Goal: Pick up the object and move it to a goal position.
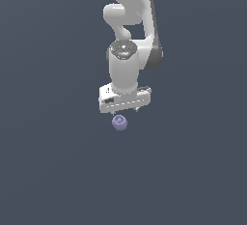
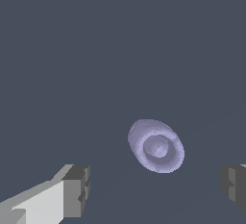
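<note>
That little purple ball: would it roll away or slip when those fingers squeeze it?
The ball looks rounded, so a nudge would probably roll it. Its smooth curved sides might slip between the flat fingers. It is small beside the gripper, so likely light.

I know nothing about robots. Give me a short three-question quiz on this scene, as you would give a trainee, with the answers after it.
1. True or false: the white robot gripper is clamped on the small pale lavender ball-like object.
2. Multiple choice: what marks the object's surface? A) a ring-shaped dimple B) a handle C) a printed label
3. Fill in: in the wrist view, the two dark grey fingertips stand wide ____, with the object not between them.

Key
1. False: the fingers are spread and touch nothing; the object sits apart from the gripper.
2. A
3. apart
</note>
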